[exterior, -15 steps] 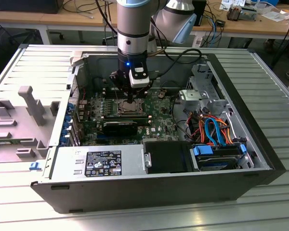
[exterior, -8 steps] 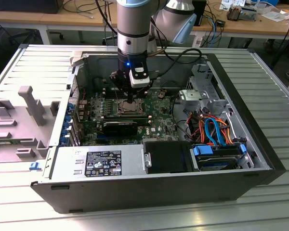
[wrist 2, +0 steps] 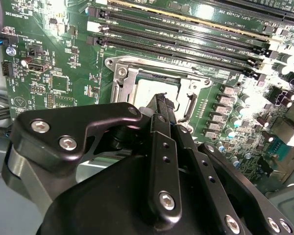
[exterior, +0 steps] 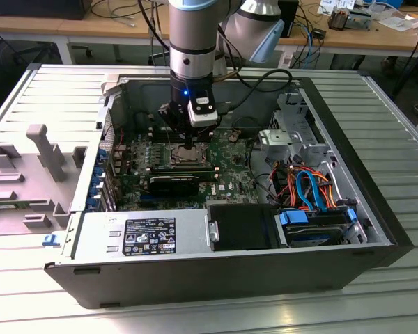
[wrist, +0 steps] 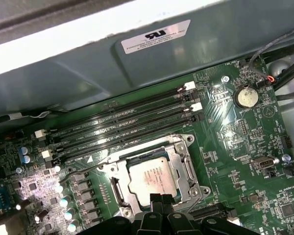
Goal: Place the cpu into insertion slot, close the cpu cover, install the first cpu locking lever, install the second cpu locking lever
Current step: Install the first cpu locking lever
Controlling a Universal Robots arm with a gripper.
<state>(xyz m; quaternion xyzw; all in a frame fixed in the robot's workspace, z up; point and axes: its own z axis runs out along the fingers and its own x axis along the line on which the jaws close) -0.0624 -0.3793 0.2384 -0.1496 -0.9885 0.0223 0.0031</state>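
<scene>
In the exterior view one arm reaches straight down into an open computer case point(exterior: 376, 229) lying on a slatted metal surface point(exterior: 397, 118); its claw point(exterior: 188, 144) hangs directly over the socket area of the green motherboard point(exterior: 233, 182), and the claw's tips hide only a little of the socket from here; a grey fixture block point(exterior: 45, 149) stands on the surface at the exterior view's left; the socket parts are too small here to tell apart.

In the second wrist view the claw point(wrist 2: 161, 100) takes up the near half of the picture, its two black fingers point(wrist 2: 162, 142) pressed together with nothing between them; past their tips the cpu point(wrist 2: 152, 90) lies flat in the insertion slot point(wrist 2: 118, 88), partly hidden by the fingers; the cpu cover point(wrist 2: 188, 88) lies down around it; four long black memory slots point(wrist 2: 186, 36) run beyond, the farthest cut off by the frame's edge.

In the first wrist view the socket is plain: the cpu point(wrist: 149, 178) sits square in the insertion slot point(wrist: 118, 192), its dull silver top showing through the cutout of the cpu cover point(wrist: 179, 159); the claw point(wrist: 159, 203) tips meet just at the chip's near edge, whether touching it I cannot tell; four memory slots point(wrist: 122, 125), one round coin battery point(wrist: 246, 97); the locking levers are hard to make out.
</scene>
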